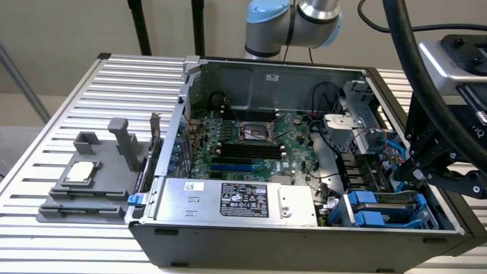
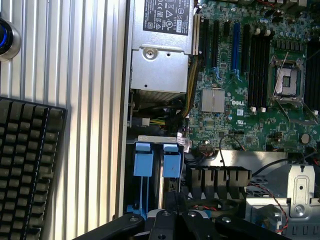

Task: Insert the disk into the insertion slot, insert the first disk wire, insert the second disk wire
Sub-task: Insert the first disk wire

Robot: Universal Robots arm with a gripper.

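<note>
In the exterior view, an open computer case point(image 1: 304, 240) is seen lying on a slatted metal table point(image 1: 68, 97). The insertion slot point(image 1: 388, 210), a grey cage with bright blue rails and latches, is placed in the case's near corner at the exterior view's right, just beside the silver power supply point(image 1: 228, 200). The gripper point(image 1: 402, 178) is held over that same corner, just above the cage and apart from it, with its fingers drawn together. Blue plastic parts are seen in the cage, but whether the disk is seated there cannot be told. A grey fixture point(image 1: 91, 182) is set on the table well apart, at the exterior view's left.

In the wrist view, the closed gripper point(image 2: 174, 210) is shown with the slot's two blue latches point(image 2: 143, 161) lying just beyond its fingertips, between the case wall and the motherboard point(image 2: 250, 100). A black keyboard point(image 2: 25, 165) is seen on the table outside the case.
</note>
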